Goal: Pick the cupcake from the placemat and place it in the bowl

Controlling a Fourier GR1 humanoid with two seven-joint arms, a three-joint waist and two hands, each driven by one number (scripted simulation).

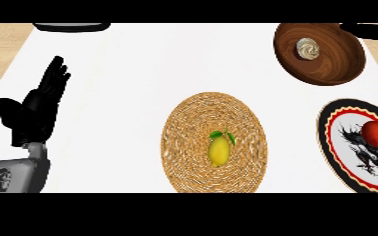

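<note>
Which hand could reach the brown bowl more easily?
Probably the right: the bowl, with what looks like the cupcake inside, sits far right. The left hand rests open at the far left. The right hand is partly in view at the top right edge.

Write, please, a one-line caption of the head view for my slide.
Cupcake already in the wooden bowl, lemon on the woven placemat, left hand open at the left edge.
</note>
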